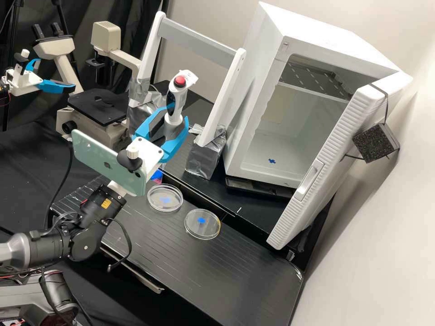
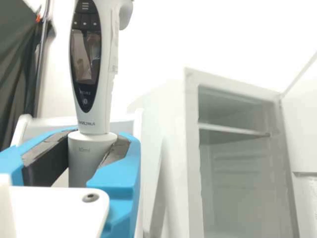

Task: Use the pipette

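One arm [image 1: 90, 228] aslant, pincer [image 1: 176, 114] around pipette [image 1: 180, 96].

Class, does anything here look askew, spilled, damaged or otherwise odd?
The white door stands open with a black block strapped to its outside, which looks odd. Crinkled silver tape wraps the feet of the white frame, a makeshift look. The pipette between the jaws appears undamaged.

A dark grey robot arm [image 1: 43, 249] is slanting upward at the wrist [image 1: 106, 203], its white gripper [image 1: 175, 113] clamping with two blue fingers [image 1: 178, 141] held apart.
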Motion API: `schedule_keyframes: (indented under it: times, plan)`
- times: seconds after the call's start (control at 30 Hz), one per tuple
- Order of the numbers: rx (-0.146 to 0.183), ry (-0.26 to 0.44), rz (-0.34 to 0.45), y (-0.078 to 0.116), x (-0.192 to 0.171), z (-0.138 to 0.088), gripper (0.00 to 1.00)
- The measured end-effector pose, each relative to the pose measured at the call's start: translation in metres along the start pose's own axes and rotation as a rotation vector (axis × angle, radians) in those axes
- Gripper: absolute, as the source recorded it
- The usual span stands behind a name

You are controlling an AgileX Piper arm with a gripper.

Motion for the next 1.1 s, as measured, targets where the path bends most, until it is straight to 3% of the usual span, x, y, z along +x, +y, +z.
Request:
schedule_keyframes:
  times: [0.13,0.27,1.1]
  plan:
    - [-0.067,0.01,-0.048,-0.0072,-0.0051,0.0051,0.0]
    - [-0.086,0.008,-0.046,-0.0071,-0.0058,0.0087,0.0]
    - [-0.07,0.028,-0.056,-0.0089,-0.0051,0.0071,0.0]
